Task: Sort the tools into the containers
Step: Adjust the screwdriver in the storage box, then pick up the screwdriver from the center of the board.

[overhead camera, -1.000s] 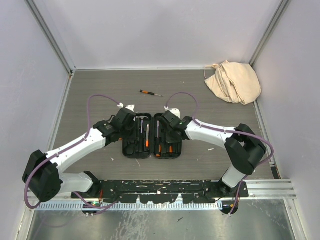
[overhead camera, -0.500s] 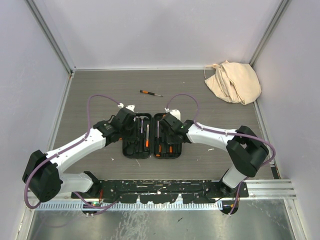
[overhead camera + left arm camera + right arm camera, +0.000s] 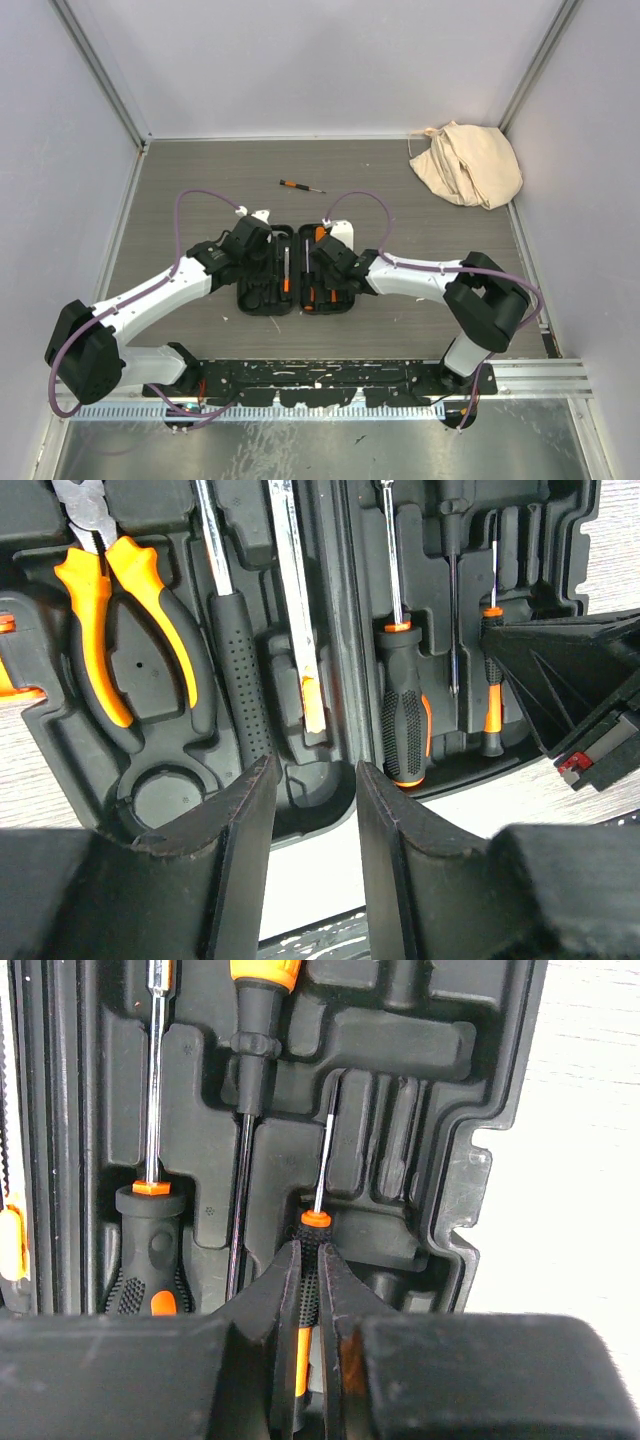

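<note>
The black tool case (image 3: 246, 300) lies open in the middle of the table, with tools in its moulded slots. My right gripper (image 3: 310, 1257) is shut on the knurled black-and-orange handle of a small screwdriver (image 3: 316, 1221) lying in a slot of the right half (image 3: 470, 1200). In the top view the right gripper (image 3: 325, 250) is over that half. My left gripper (image 3: 315, 770) hangs open above the case's near edge by the hinge, with nothing between its fingers. Orange-handled pliers (image 3: 110, 630) and a black-handled hammer (image 3: 405, 725) lie in slots below it.
A loose screwdriver with an orange-and-black handle (image 3: 300, 186) lies on the table behind the case. A beige cloth bag (image 3: 465, 165) is crumpled in the far right corner. Walls close off the table on the left, back and right.
My right arm has shifted left with its gripper staying shut, and the case has slid slightly left with it. The left arm has not moved.
</note>
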Controlling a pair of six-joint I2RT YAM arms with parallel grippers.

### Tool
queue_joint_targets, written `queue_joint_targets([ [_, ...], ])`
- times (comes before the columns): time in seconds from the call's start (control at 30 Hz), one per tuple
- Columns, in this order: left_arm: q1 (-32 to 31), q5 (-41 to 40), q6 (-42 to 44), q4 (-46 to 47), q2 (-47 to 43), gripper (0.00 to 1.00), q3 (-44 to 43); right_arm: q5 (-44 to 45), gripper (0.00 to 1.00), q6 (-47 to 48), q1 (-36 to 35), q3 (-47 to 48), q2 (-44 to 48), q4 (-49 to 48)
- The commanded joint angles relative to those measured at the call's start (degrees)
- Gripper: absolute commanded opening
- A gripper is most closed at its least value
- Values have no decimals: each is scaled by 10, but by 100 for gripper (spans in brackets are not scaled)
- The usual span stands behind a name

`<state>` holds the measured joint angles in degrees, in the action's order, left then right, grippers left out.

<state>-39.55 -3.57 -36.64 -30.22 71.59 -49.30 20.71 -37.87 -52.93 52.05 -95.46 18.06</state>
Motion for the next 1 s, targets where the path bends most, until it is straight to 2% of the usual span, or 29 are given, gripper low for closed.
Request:
queue_joint_targets([
  [0.0, 3, 4, 1, 22, -10, 39, -3, -89, 0, -30, -17, -77, -78, 88],
  [0.13, 3, -3, 7, 14, -16, 39, -9, -62, 2, -11, -17, -38, -2, 94],
  [0.3, 9, -9, 10, 1, -32, 39, -16, -25, 23, 24, -16, 31, 65, 89],
  [0.37, 11, -14, 10, -6, -42, 40, -17, 1, 28, 32, -16, 51, 79, 80],
  [0.6, 25, -30, 21, -34, -77, 45, -20, 80, 38, 63, -13, 100, 106, 63],
  [0.83, 48, -47, 42, -70, -96, 51, -33, 63, 43, 174, 15, 87, 128, -30],
  [0.97, 53, -61, 54, -94, -110, 51, -45, -22, 44, 241, 65, 89, 116, -81],
])
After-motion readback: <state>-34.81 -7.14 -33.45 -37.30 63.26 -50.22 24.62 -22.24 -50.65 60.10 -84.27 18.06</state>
